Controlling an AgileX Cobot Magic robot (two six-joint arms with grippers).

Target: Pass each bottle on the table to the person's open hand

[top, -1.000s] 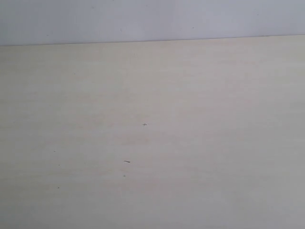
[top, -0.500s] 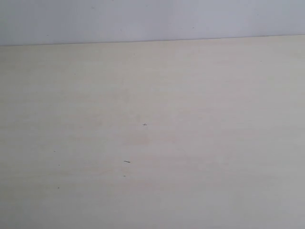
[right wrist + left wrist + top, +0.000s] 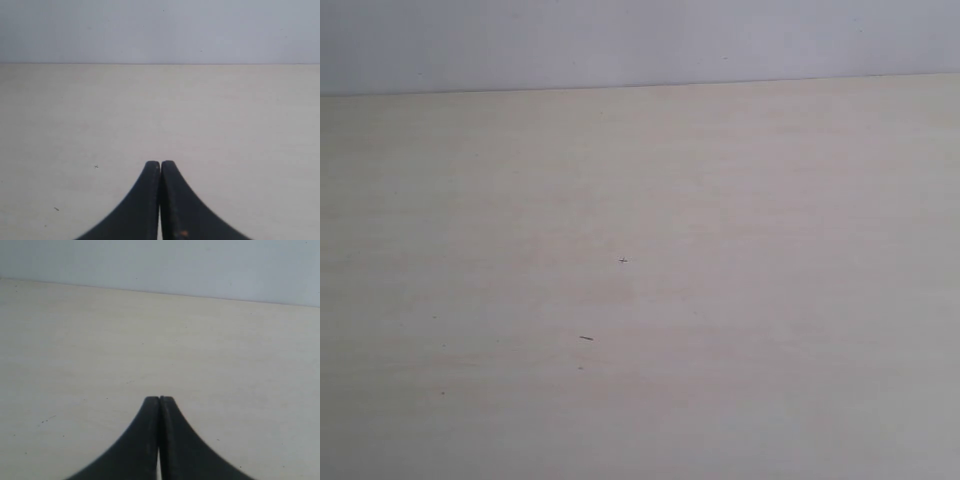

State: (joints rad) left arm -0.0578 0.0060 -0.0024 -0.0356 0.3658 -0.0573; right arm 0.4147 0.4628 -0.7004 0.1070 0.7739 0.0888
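Observation:
No bottle shows in any view, and no hand either. The pale beige table (image 3: 740,300) fills the exterior view, bare but for tiny dark specks (image 3: 586,338). Neither arm appears in the exterior view. In the left wrist view my left gripper (image 3: 159,399) hangs over the table (image 3: 75,350) with its black fingers pressed together and nothing between them. My right gripper (image 3: 160,163) in the right wrist view is likewise shut and empty above the table (image 3: 240,125).
A plain pale grey-blue wall (image 3: 620,40) stands behind the table's far edge (image 3: 640,85). A small cross-shaped mark (image 3: 623,261) lies near the middle of the surface and shows again as the mark (image 3: 96,166) in the right wrist view.

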